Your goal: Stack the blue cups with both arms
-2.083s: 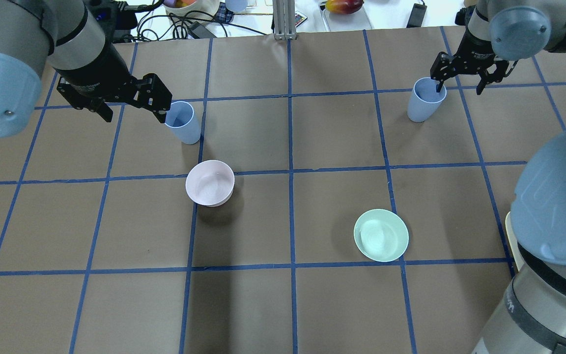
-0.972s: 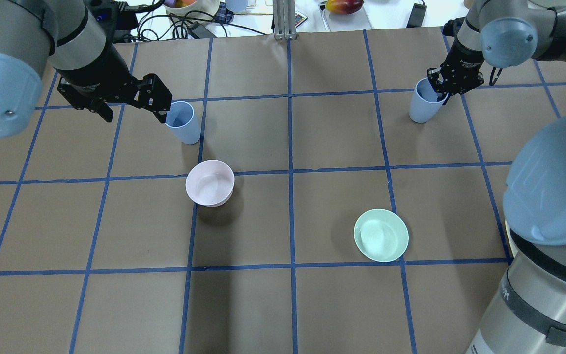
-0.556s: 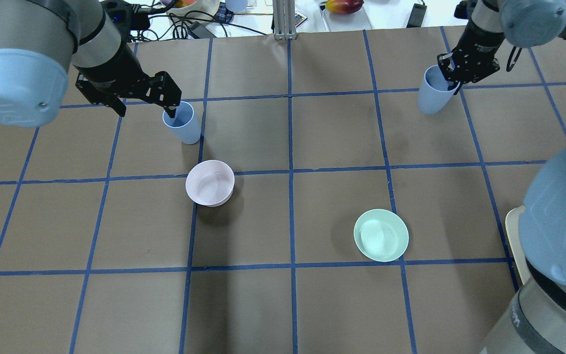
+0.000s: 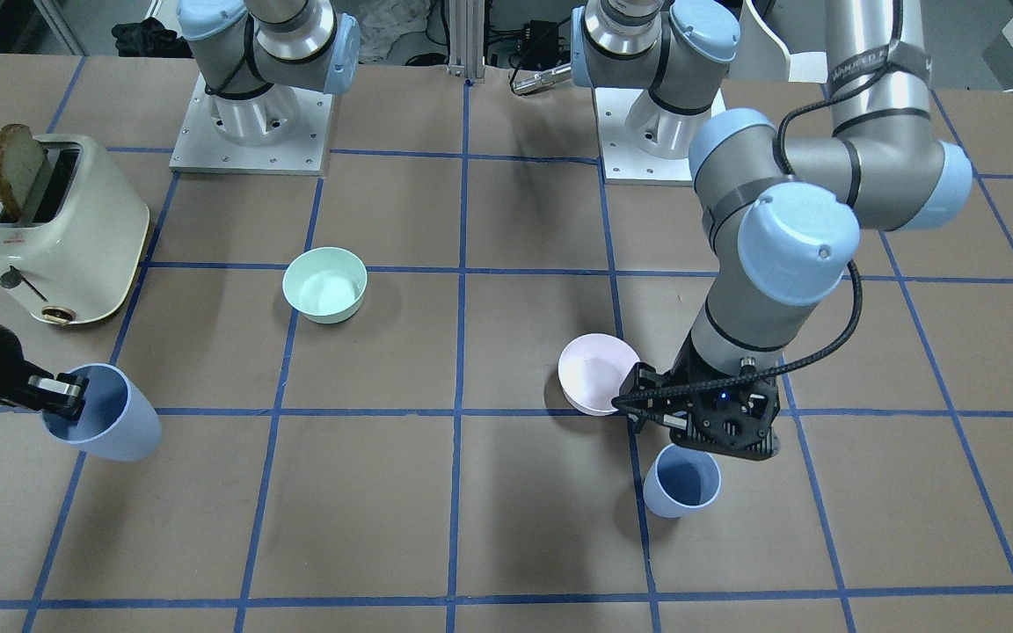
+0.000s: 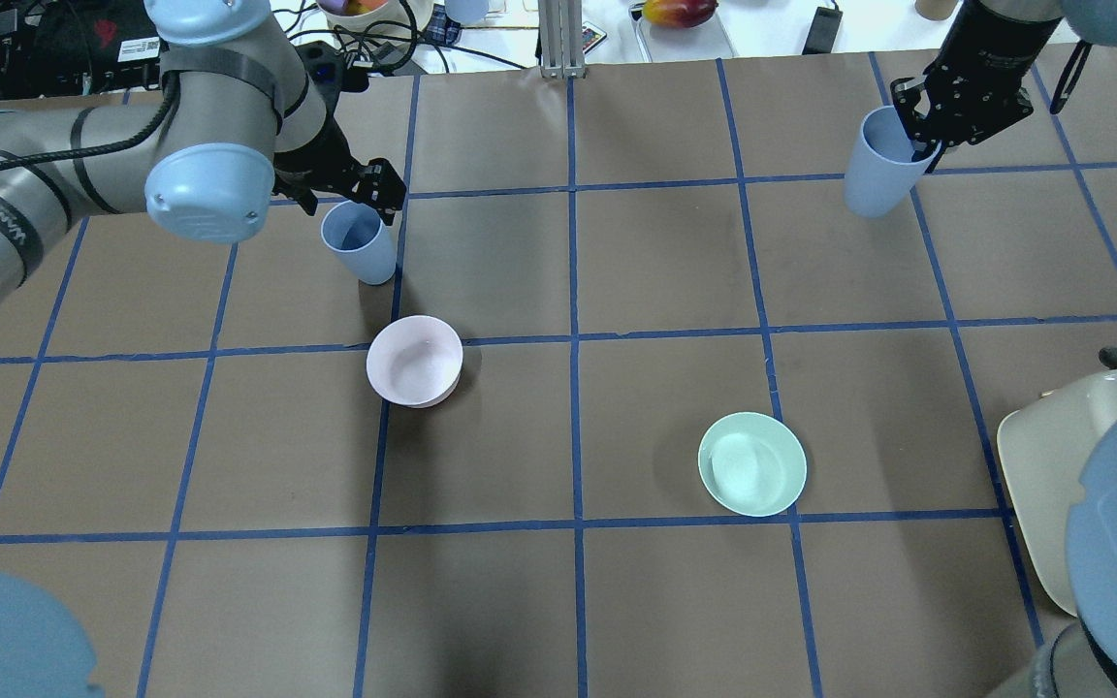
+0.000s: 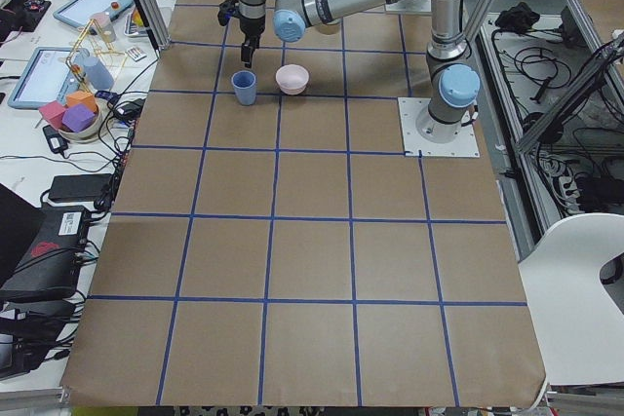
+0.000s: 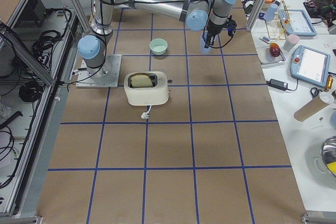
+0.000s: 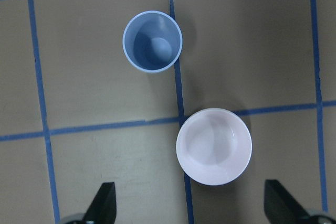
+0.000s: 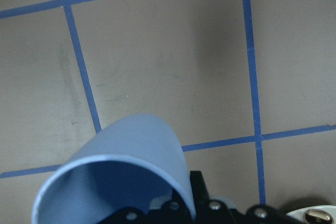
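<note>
right end effector [image 5: 917, 138] pinching rim of tilted blue cup [image 5: 874, 176], far right, seemingly off counter [image 5: 675, 252] | left end effector [image 4: 707, 431] gaping empty, hovering just beside standing blue cup [image 5: 361, 244], far left | risk: rim pinch slipping, tilted cup knocking standing one over

Left fingers [image 8: 105, 204] wide apart, right fingers [image 4: 56, 389] pinched.

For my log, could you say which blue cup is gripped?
The tilted blue cup, rim pinched by the right gripper; the other blue cup stands free beside the pink bowl.
</note>
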### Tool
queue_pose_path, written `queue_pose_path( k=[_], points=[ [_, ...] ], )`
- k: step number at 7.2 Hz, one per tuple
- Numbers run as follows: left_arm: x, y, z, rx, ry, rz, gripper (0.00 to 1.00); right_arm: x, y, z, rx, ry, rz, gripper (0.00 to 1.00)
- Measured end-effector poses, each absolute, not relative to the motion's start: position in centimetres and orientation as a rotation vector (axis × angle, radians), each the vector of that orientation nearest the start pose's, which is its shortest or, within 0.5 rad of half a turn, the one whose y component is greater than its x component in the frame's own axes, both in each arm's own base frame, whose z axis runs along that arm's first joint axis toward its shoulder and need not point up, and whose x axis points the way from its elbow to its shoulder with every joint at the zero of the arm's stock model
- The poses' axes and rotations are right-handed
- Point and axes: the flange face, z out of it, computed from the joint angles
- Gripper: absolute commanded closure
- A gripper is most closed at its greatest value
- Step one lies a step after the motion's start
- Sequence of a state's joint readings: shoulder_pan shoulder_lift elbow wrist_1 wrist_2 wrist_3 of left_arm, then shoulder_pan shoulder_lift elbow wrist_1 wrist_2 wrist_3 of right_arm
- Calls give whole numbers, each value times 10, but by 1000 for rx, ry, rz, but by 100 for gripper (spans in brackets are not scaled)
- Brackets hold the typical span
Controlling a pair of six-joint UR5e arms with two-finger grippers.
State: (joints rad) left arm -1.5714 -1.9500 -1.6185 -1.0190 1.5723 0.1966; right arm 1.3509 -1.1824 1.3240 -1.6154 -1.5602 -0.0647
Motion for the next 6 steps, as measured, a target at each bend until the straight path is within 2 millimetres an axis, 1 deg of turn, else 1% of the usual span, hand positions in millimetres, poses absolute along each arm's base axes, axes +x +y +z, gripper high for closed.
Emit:
queue_pose_path(
  k=[1, 2, 3, 5, 6],
  points=[
    [-135, -634, 286, 315, 3107, -182, 29, -8, -653, 392, 243, 3104, 145, 100],
    [-139, -638, 271, 326, 3106, -178, 68, -8, -653, 392, 243, 3104, 143, 100],
    [-145, -641, 262, 342, 3102, -179, 100, -8, -654, 392, 242, 3104, 141, 100],
    [-152, -644, 251, 358, 3093, -194, 100, -8, -654, 390, 242, 3102, 146, 100],
    [-154, -645, 250, 365, 3089, -209, 100, -8, -655, 389, 242, 3103, 148, 100]
  ],
)
